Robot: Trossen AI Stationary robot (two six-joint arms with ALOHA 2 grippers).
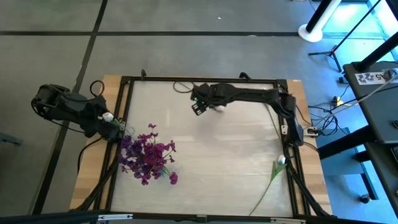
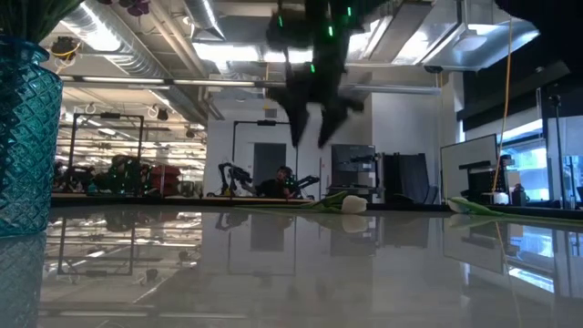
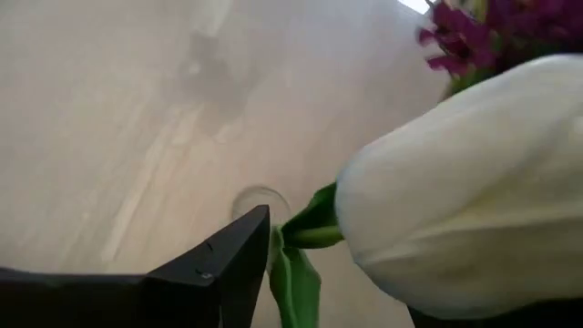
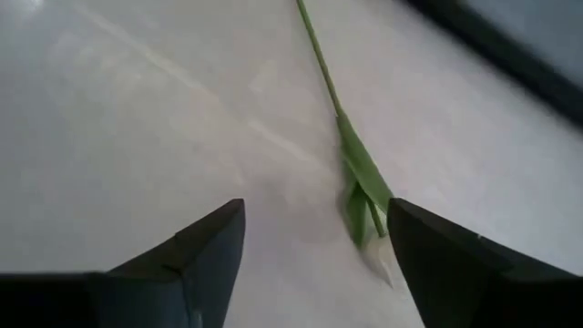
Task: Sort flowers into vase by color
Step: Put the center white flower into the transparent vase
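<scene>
My right gripper [image 1: 199,107] [image 2: 310,138] [image 4: 316,219] hangs open above the far middle of the table. A white tulip [image 4: 381,260] [image 1: 219,107] lies flat on the table below it, between the two fingers in the right wrist view, its stem [image 4: 319,55] running away. A second white tulip [image 1: 280,163] lies by the right edge. Purple blooms [image 1: 148,155] stand in a teal vase [image 2: 23,137] at the near left. My left gripper [image 1: 115,127] is at the table's left edge beside the purple blooms. A white tulip bud [image 3: 474,210] with green leaves [image 3: 296,264] sits right against it.
A dark frame [image 1: 127,79] runs round the glossy white table top, with wooden board [image 1: 87,180] outside it. The near middle of the table [image 1: 217,174] is bare. A faint round ring [image 3: 260,196] shows on the table in the left wrist view. Lab room and a person lie beyond.
</scene>
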